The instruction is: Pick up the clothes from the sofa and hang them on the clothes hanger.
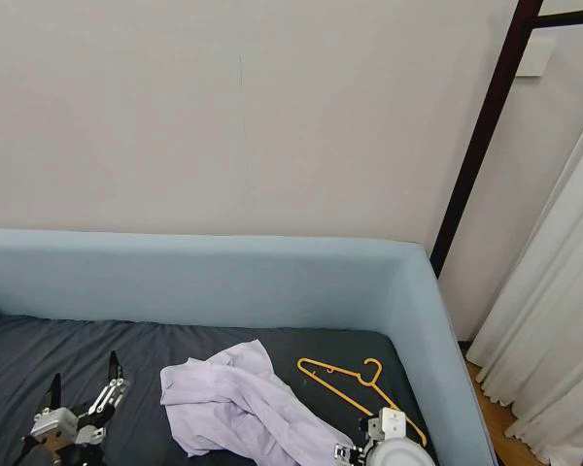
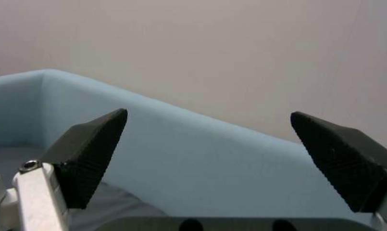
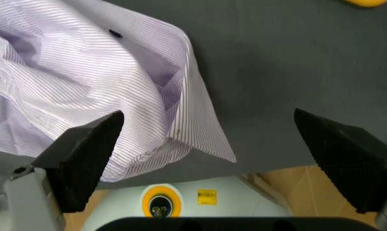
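One shirt (image 1: 238, 408), just beside the right gripper (image 3: 207, 114). One hanger (image 1: 355, 381), near that same gripper. Two grippers, counting the left gripper (image 1: 85, 369). One sofa (image 1: 223, 277) beneath both. One pole (image 1: 476, 146) and one curtain (image 1: 554, 320), well beyond the right gripper.

Left claw (image 2: 208, 115) and right claw (image 3: 209, 114) have black ribbed wedge pads, silver brackets.

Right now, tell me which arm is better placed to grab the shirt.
Right, probably. The right pincer hangs open just beside the striped shirt, while the left pincer, also open, sits off to its side facing the sofa back.
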Controlling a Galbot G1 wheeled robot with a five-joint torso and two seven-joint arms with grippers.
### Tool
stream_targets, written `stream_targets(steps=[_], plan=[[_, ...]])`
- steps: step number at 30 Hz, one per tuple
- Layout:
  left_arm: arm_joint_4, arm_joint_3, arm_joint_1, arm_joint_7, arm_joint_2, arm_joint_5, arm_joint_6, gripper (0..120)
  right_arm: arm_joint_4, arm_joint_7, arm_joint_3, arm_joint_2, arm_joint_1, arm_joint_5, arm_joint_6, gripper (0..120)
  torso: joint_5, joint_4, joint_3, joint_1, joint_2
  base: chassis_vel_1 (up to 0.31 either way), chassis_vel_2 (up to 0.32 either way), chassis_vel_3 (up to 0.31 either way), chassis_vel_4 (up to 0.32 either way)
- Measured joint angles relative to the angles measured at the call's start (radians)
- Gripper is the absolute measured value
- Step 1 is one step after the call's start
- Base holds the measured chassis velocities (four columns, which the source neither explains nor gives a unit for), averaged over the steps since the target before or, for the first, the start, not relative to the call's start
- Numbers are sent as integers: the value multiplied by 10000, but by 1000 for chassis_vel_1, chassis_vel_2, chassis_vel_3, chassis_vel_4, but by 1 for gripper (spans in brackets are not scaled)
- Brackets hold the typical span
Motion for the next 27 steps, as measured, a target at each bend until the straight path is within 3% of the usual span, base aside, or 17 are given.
stream_targets(steps=[4,12,27], plan=[[-71,-3,35,-3,-33,6,-1,100,61,-377,-34,-71,-128,-144,0,92,0,0,0,0,0,0,0,0,0],[-142,-8,92,-9,-69,23,-10,100,-289,-1392,-252,-186,-209,-853,132,61,0,-1,0,0,0,0,0,0,0],[-169,-52,113,-35,-45,13,-39,100,-194,-1356,-616,-388,-255,-1305,13,7,1,-1,0,0,0,0,0,0,0]])
